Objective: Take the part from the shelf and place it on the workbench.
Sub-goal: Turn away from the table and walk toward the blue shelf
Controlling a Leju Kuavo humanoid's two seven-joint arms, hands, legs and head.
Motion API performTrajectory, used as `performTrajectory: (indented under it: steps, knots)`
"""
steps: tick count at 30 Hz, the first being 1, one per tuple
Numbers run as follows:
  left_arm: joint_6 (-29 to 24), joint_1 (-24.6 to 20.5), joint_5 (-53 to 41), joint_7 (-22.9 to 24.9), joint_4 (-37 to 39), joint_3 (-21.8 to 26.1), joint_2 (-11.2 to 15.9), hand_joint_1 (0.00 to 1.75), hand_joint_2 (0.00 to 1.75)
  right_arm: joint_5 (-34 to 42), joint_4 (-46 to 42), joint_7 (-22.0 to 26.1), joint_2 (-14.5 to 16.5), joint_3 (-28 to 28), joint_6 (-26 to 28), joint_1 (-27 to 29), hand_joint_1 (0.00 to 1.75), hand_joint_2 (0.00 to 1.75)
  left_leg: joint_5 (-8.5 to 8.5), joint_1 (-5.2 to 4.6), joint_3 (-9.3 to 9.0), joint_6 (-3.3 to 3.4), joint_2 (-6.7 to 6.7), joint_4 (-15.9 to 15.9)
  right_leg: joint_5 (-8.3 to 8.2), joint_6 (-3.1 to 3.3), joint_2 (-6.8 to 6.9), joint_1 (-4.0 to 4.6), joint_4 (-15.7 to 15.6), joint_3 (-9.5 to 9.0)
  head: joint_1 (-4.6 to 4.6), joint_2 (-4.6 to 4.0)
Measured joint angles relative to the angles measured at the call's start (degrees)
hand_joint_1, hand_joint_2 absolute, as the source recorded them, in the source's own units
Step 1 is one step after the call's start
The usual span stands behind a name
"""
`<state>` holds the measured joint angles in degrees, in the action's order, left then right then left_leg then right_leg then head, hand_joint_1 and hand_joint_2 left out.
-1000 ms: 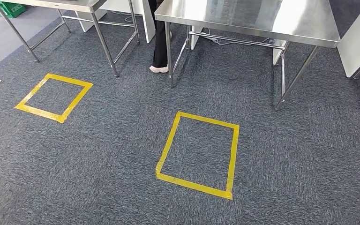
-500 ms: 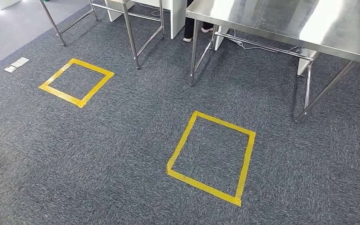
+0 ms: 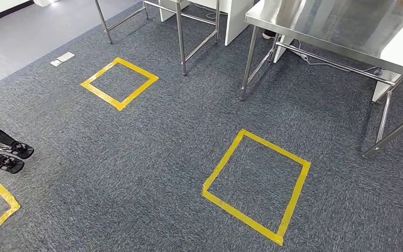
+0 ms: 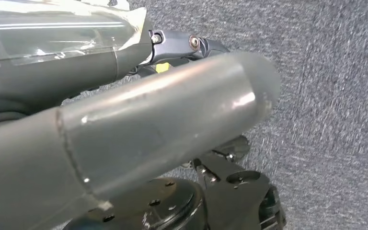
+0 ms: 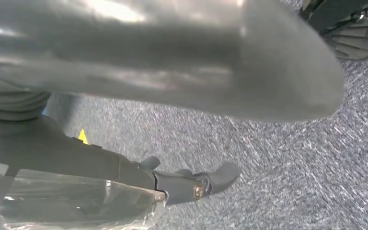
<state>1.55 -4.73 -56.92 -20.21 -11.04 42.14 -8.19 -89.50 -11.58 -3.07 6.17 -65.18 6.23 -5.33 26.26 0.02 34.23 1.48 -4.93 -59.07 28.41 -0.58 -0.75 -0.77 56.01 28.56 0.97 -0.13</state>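
Both my hands, left [image 4: 139, 139] and right [image 5: 172, 57], hang over carpet; finger state cannot be told. Bench [image 3: 346, 31] upper right. Part unseen, handling unjudged.

Floor [image 3: 136, 157]: grey carpet.
On it: yellow tape squares, one near-centre [image 3: 256, 185], one far-left [image 3: 119, 82].
Worktop [image 3: 346, 31]: steel, far right.

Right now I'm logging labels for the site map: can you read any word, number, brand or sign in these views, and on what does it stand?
None: no text can be read in these views.
The yellow tape squares on the carpet are bare outlines with no writing.
The steel workbench top shows only reflections.
The small floor plate near the carpet's edge is too small to tell whether it bears any marking.
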Motion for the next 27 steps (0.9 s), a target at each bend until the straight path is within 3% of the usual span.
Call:
performTrajectory:
  steps: [1,3,4,5,6,7,9,11,14,16,18,20,21,22,24,25,27]
  knots:
    - [-0.01,0.01,0.0,-0.05,0.0,0.06,0.02,0.0,0.0,0.0,0.0,0.02,0.02,0.04,0.0,0.02,0.0,0.0,1.53,0.04,1.08,-0.28,1.32,-2.29,-0.14,0.39,0.58,-0.21,-0.12,-0.02,0.12,0.0]
    - [-0.02,-0.03,-0.01,-0.2,0.0,0.19,-0.01,0.0,0.0,0.01,0.0,0.03,0.02,0.1,0.0,0.2,0.0,0.0,5.69,0.25,4.6,-0.81,3.66,-9.9,-0.13,0.83,1.91,-0.06,-0.12,0.07,0.34,0.0]
    - [-0.05,-0.02,-0.02,-0.26,0.0,0.23,-0.04,0.0,0.0,0.02,0.0,0.03,0.01,0.11,0.0,0.31,0.0,0.0,7.1,0.43,6.29,-1.06,4.09,-13.43,-0.09,0.88,2.65,0.01,-0.11,0.12,0.34,0.0]
    - [-0.14,0.03,-0.04,-0.31,0.0,0.27,-0.07,0.0,0.0,0.04,0.0,0.03,0.0,0.13,0.0,0.37,0.0,0.0,7.49,0.6,7.23,-1.26,4.35,-15.38,-0.06,0.89,3.38,0.03,-0.09,0.16,0.33,0.0]
    - [-0.25,0.1,-0.09,-0.32,0.0,0.3,-0.08,0.0,0.0,0.05,0.0,0.03,-0.01,0.13,0.0,0.37,0.0,0.0,6.82,0.78,7.09,-1.4,4.59,-15.17,-0.03,0.91,4.02,0.03,-0.08,0.16,0.36,0.0]
    - [-0.39,0.17,-0.13,-0.32,0.0,0.33,-0.09,0.0,0.0,0.05,0.0,0.03,0.01,0.16,0.0,0.35,0.0,0.0,5.21,0.94,5.71,-1.49,5.02,-12.58,0.04,0.87,4.64,0.01,-0.07,0.11,0.36,0.0]
    - [-0.83,0.18,-0.2,-0.3,0.0,0.37,-0.15,0.0,0.0,0.01,0.0,0.03,0.01,0.26,-0.02,0.34,0.0,0.0,1.83,1.02,1.37,-1.5,7.27,-4.58,0.38,0.52,5.77,0.22,0.08,-0.08,0.42,0.0]
    - [-1.33,0.14,-0.33,-0.22,0.0,0.38,-0.33,0.0,0.0,-0.03,0.0,-0.01,-0.1,0.4,-0.15,0.36,0.0,0.0,0.48,0.77,-1.11,-1.03,8.6,0.17,0.8,-0.11,6.77,0.66,0.19,-0.17,0.3,0.0]
    - [-1.56,0.41,-0.84,-0.18,0.0,0.39,-0.48,0.0,0.0,0.07,0.0,-0.21,-0.25,0.5,-0.51,0.15,0.0,0.0,0.26,0.25,-1.11,0.26,6.97,0.89,1.19,-1.08,7.76,0.82,0.28,-0.44,0.13,0.0]
    - [-1.5,0.5,-1.26,-0.18,0.0,0.39,-0.54,0.0,0.0,0.27,0.0,-0.28,-0.29,0.51,-0.65,0.11,0.0,0.0,-0.21,0.31,-1.11,1.17,5.78,1.27,3.07,-1.32,5.29,0.53,3.26,0.78,0.07,0.0]
    - [-1.37,0.35,-1.63,-0.13,0.0,0.39,-0.58,0.0,0.0,0.43,0.01,-0.3,-0.26,0.51,-0.69,0.36,0.0,0.0,-0.47,0.35,-0.93,1.71,4.43,1.34,6.57,-0.98,2.13,0.23,10.73,4.3,-0.07,0.0]
    - [-1.25,0.27,-1.8,0.07,0.0,0.39,-0.63,0.0,0.0,0.45,0.02,-0.35,-0.28,0.51,-0.71,0.61,0.0,0.0,-0.57,0.22,-0.81,1.89,2.83,1.31,8.54,-1.12,1.19,0.19,17.07,7.51,-0.08,0.0]
    - [-1.23,0.3,-1.81,0.21,0.0,0.39,-0.66,0.0,0.0,0.44,0.02,-0.39,-0.32,0.51,-0.72,0.66,0.0,0.0,-0.6,0.16,-0.81,1.91,2.02,1.3,8.12,-1.46,1.02,0.2,17.3,7.78,-0.09,0.0]
    - [-1.21,0.32,-1.81,0.32,0.0,0.39,-0.69,0.0,0.0,0.43,0.02,-0.42,-0.4,0.51,-0.74,0.67,0.0,0.0,-0.63,0.13,-0.85,1.9,1.19,1.28,6.73,-1.9,0.77,0.19,14.98,6.84,-0.09,0.0]
    - [-1.2,0.33,-1.81,0.43,0.0,0.39,-0.81,0.0,0.0,0.42,0.02,-0.43,-0.57,0.52,-0.78,0.62,0.0,0.0,-0.71,0.08,-0.94,1.72,-0.35,1.22,3.03,-2.48,-1.17,0.06,6.57,3.19,-0.14,0.0]
    - [-1.2,0.31,-1.81,0.44,0.0,0.39,-0.86,0.0,0.0,0.4,0.02,-0.43,-0.65,0.53,-0.8,0.59,0.0,0.0,-0.74,-0.01,-0.94,1.55,-0.98,1.16,1.63,-2.37,-2.18,0.06,3.13,1.78,-0.13,0.0]
    - [-1.19,0.33,-1.81,0.45,0.0,0.39,-0.92,0.0,0.0,0.39,0.02,-0.44,-0.73,0.54,-0.84,0.44,0.0,0.0,-0.86,-0.13,-0.74,1.03,-1.92,1.12,0.74,-1.61,-3.08,0.28,0.8,0.86,-0.09,0.0]
